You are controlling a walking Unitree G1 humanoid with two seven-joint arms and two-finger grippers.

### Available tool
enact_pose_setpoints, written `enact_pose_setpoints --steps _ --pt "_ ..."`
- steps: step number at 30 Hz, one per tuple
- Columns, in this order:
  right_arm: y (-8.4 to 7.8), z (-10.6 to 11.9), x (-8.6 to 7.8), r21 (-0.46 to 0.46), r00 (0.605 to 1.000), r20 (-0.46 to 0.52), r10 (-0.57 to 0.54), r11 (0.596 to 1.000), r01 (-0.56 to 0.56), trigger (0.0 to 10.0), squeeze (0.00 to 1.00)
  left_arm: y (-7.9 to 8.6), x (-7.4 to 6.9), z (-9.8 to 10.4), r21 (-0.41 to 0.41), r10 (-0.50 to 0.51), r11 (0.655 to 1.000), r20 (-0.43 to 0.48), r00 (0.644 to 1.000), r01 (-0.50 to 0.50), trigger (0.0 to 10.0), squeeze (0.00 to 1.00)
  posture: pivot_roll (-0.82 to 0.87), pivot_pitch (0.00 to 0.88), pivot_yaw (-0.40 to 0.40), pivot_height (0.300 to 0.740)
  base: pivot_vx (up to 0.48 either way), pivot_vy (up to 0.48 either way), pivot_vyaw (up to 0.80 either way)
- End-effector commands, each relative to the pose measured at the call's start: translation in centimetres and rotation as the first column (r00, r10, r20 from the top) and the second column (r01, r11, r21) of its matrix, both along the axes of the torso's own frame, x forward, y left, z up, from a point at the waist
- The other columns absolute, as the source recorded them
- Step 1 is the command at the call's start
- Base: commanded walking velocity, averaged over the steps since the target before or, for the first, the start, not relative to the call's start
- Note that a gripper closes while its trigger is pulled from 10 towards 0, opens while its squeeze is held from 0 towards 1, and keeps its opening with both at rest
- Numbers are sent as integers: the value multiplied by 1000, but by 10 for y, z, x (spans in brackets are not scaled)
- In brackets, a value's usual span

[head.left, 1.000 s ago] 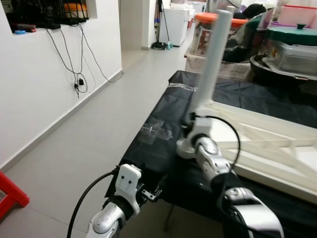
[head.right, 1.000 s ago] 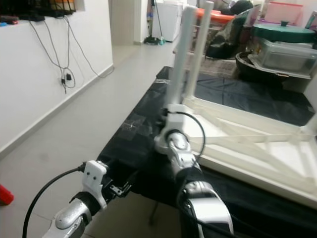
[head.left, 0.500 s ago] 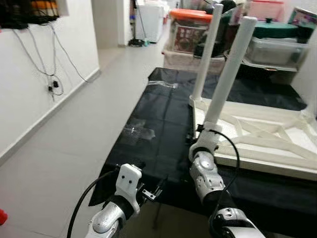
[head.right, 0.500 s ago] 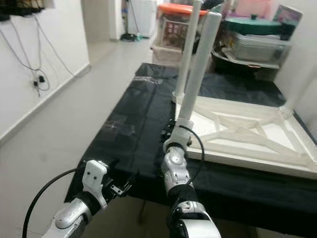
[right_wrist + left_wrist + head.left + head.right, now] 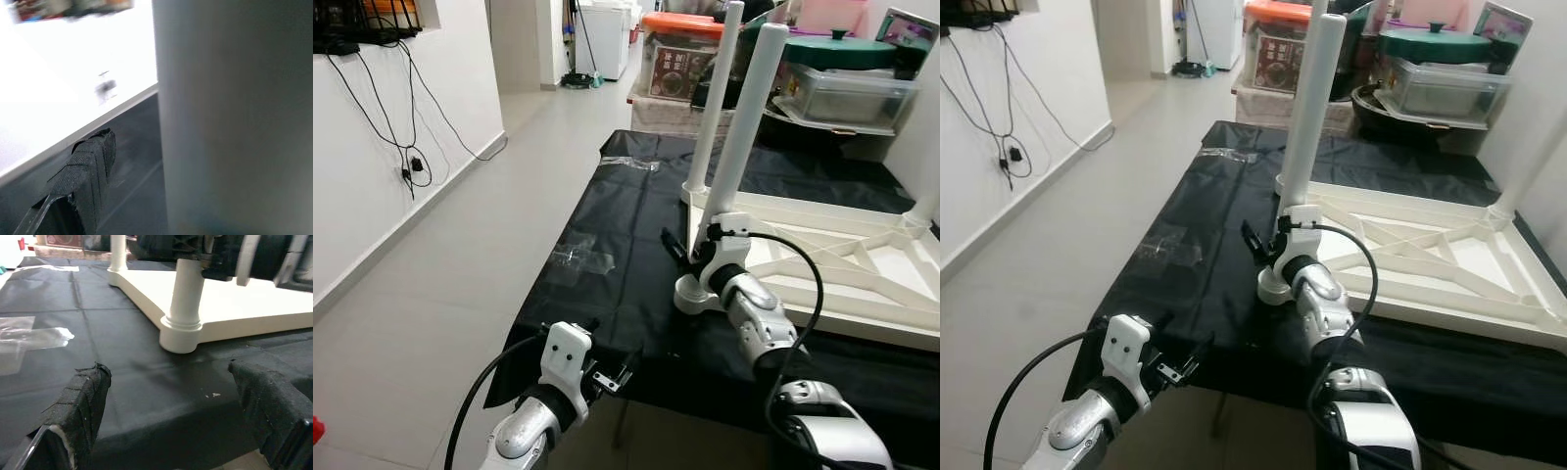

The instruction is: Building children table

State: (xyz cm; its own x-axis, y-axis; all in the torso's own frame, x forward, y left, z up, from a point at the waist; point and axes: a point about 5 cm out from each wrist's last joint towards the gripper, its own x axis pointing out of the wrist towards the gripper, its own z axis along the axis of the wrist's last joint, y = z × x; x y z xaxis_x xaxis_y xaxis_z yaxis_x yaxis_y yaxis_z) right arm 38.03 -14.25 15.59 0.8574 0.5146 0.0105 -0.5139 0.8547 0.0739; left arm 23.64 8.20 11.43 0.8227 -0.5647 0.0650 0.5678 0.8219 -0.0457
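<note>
With the upturned white tabletop [image 5: 862,264] lying on the black cloth [image 5: 626,245], three legs stand fitted.
Right gripper [image 5: 690,257] is open at the near leg [image 5: 744,127] low at its corner; left gripper [image 5: 176,426] hangs wide open; remaining leg apparently pending.

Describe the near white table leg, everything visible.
The near table leg is a plain white cylinder, matte plastic by the look, upright at the near corner of the upturned white tabletop, its flared collar set in that corner. The right gripper is at its base; it is open. The far leg stands behind it.
</note>
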Motion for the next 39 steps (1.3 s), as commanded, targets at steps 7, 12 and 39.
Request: enact_pose_setpoints --steps 7,12,39 --pt "57 -17 -27 -28 801 -119 587 804 -593 10000 0 -2 0 -2 2 -9 1000 -9 1000 9 10000 0 200 0 -84 740 0 0 0" --pt "66 -12 -29 -15 734 -110 670 738 -675 0 0 -2 0 -2 3 -7 1000 -9 1000 7 10000 0 199 0 -86 740 0 0 0" --pt "-29 -28 -14 -119 497 -118 -860 509 852 0 0 -3 0 -2 2 -12 1000 -11 1000 12 10000 0 186 0 -82 740 0 0 0"
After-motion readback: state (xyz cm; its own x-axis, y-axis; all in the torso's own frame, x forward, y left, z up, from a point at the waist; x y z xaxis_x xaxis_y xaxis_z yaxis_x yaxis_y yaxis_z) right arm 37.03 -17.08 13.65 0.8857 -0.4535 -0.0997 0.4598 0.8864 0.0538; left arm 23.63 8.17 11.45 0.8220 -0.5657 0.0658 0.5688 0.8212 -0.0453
